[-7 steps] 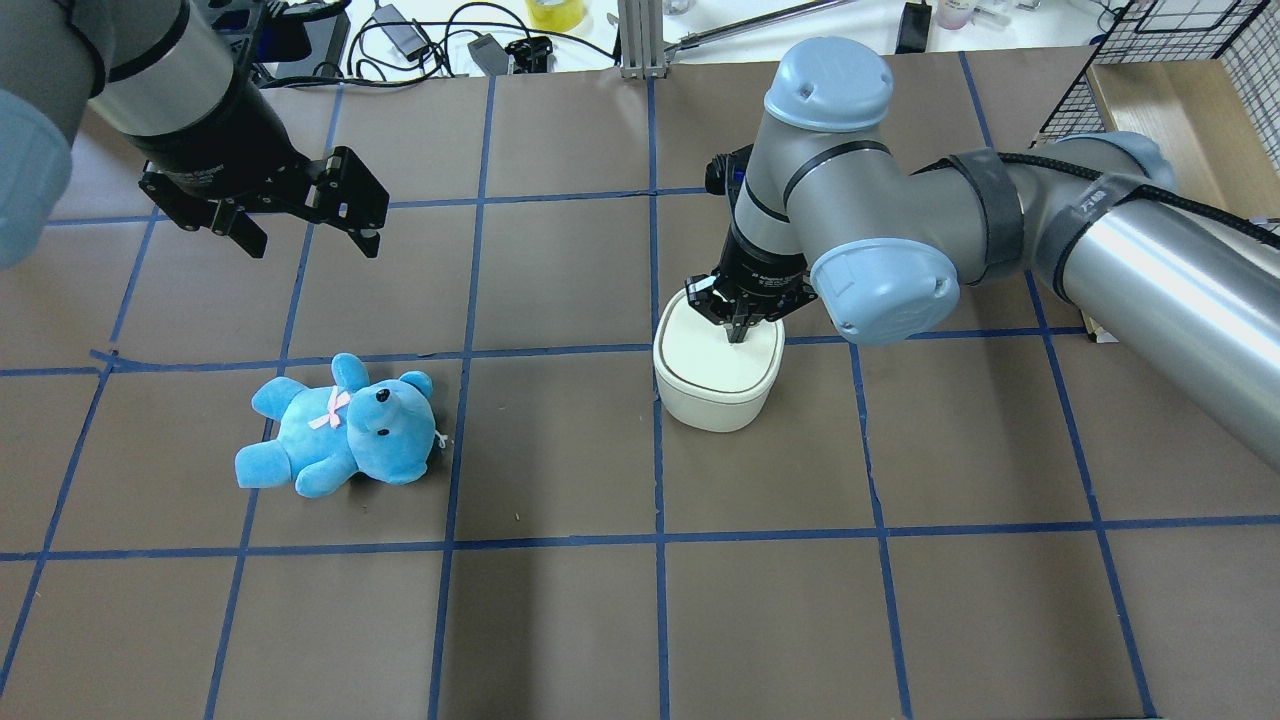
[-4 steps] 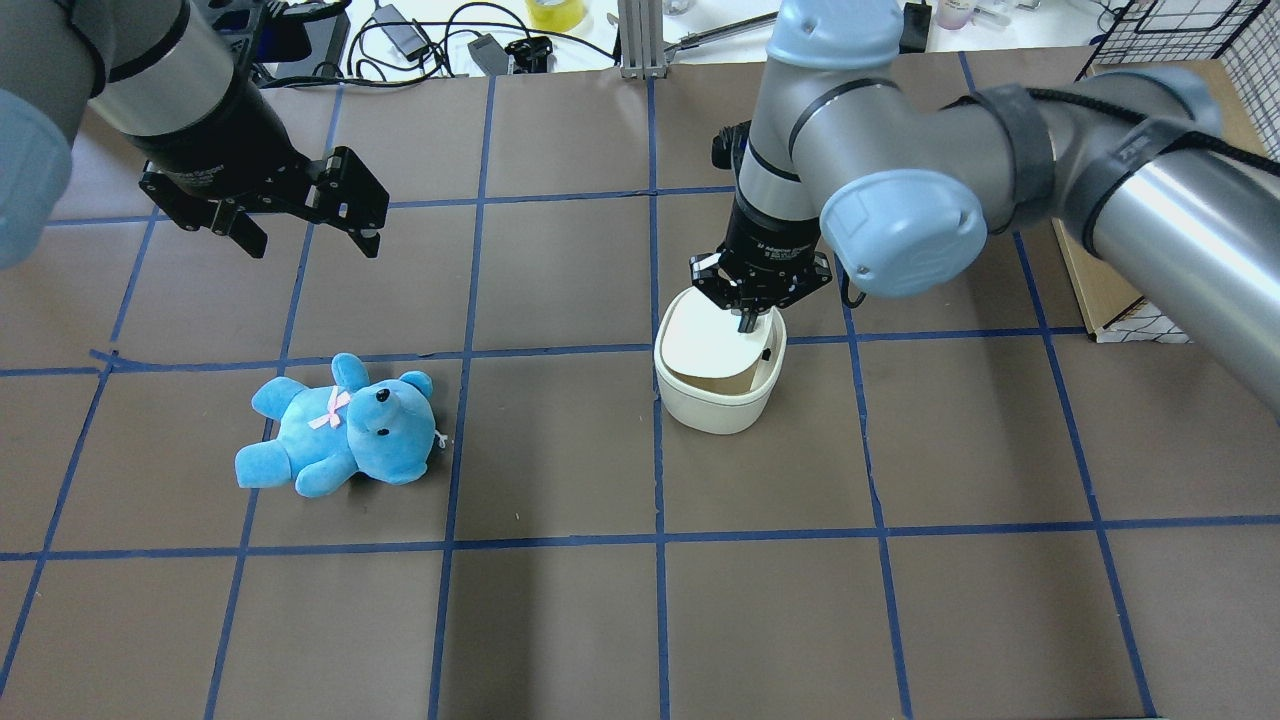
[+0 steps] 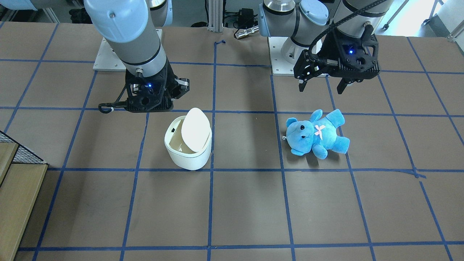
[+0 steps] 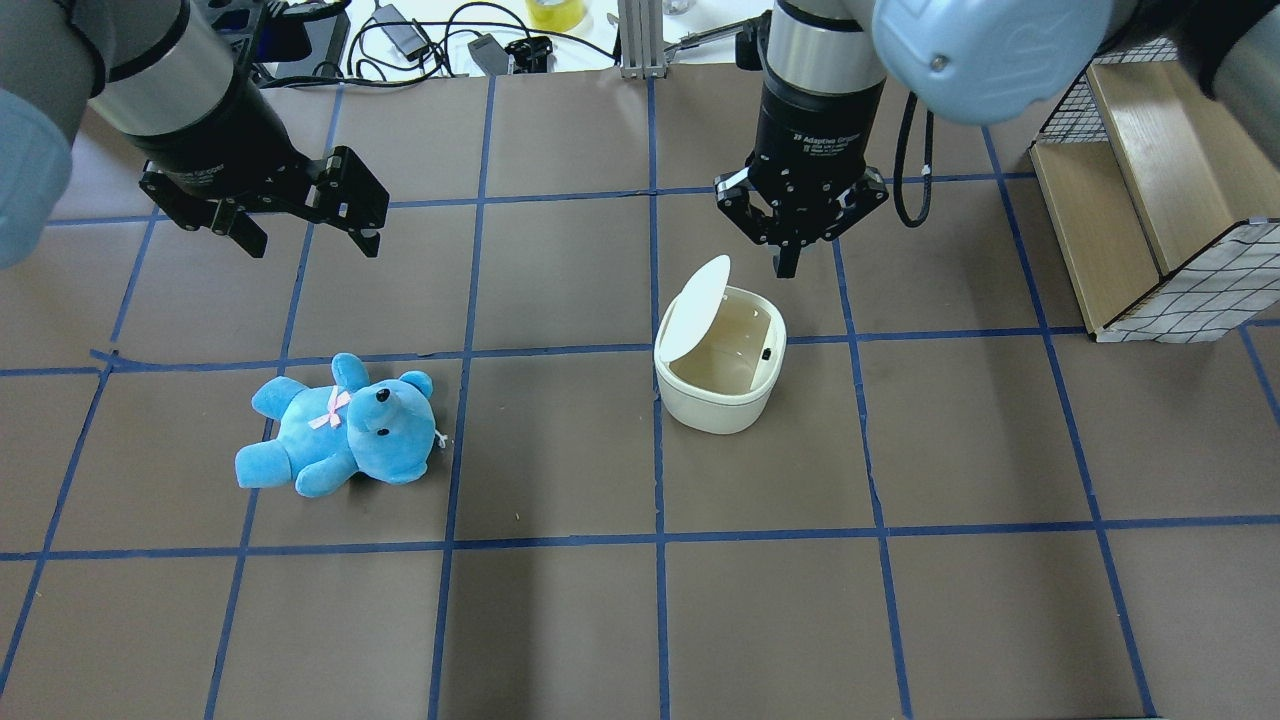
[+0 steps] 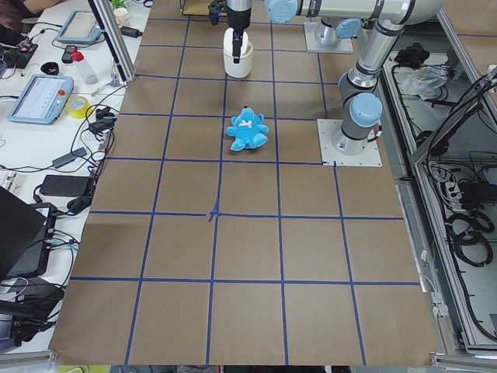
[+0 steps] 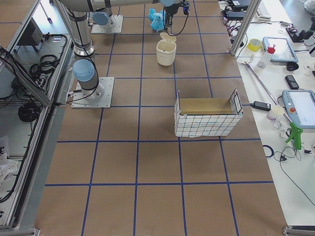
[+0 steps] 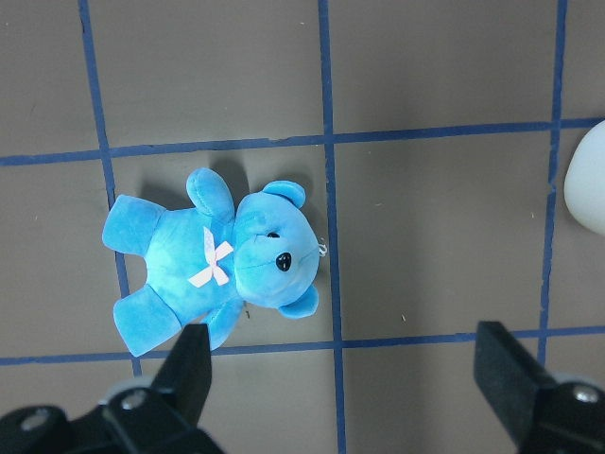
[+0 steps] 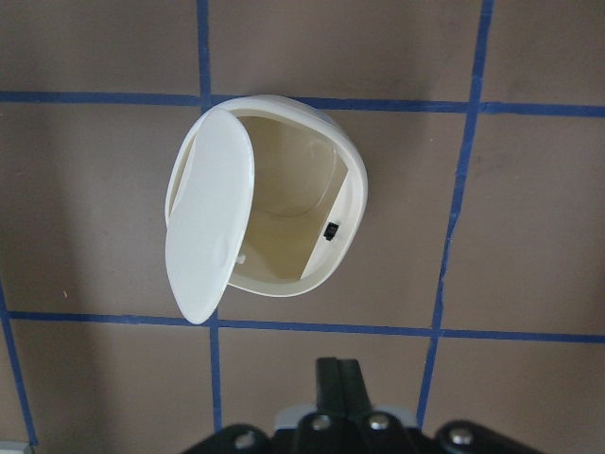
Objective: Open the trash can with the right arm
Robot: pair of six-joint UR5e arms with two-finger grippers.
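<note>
Right gripper [image 4: 787, 262] has lifted clear of the bin [image 4: 712, 400] since a second ago, fingers pressed together, empty. Left gripper [image 4: 310, 243] hangs spread wide, near teddy [image 4: 340, 428]. Bin sits mid-table, just beside right gripper, lid [image 4: 695, 308] swung up.

The brown worktop [image 4: 550, 620], gridded with blue tape [image 4: 660, 538], carries a white trash can [image 4: 715, 395] with its lid up at centre, a blue teddy bear [image 4: 340, 425] to the left, and a wire crate [image 4: 1090, 230] at the far right.
</note>
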